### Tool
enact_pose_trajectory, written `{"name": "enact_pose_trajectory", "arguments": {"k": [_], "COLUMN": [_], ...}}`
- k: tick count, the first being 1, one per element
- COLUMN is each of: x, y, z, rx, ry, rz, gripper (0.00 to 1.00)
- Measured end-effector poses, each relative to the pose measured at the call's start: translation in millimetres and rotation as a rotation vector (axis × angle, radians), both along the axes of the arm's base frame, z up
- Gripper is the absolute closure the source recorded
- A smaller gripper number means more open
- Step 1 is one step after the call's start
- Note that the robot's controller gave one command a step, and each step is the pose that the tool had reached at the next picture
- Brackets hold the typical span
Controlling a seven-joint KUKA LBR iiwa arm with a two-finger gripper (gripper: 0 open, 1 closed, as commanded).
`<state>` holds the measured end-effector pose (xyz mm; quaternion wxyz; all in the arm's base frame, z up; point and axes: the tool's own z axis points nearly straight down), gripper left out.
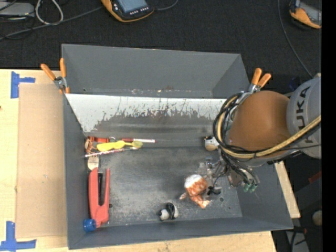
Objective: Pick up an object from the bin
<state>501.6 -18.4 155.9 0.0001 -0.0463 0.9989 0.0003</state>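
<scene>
Grey metal bin (152, 77): the contents lie scattered on the floor, not heaped. The gripper (216, 185) is low in the near right part of the bin, below the arm's brown wrist cover (257, 122). It sits just beside, and possibly touching, the right edge of an orange-and-white crumpled object (195, 188). Whether the gripper is released or clenched cannot be told, and no object can be seen held in it.

Other contents:
- a small black-and-white object (168, 211), near the front wall and left of the gripper;
- a red-handled tool (98, 196), along the left wall, well apart;
- a yellow item (118, 145), at the far left of the floor.

Step in hand, as judged: approach and alignment at the orange-and-white object; the grasp is not confirmed.

Next move, as judged: centre the gripper over the object, close on its bulk, then lift straight up. The object looks soft and irregular, so it may slip or deform.
</scene>
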Motion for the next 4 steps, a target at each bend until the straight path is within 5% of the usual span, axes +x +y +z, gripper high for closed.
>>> {"name": "enact_pose_trajectory", "arguments": {"k": [2, 4], "x": [-0.1, -0.4], "y": [1, 2], "z": [14, 65], "rx": [0.001, 0.001], "ry": [0.001, 0.005], "rz": [-0.003, -0.005], "gripper": [1.00, 1.00]}}
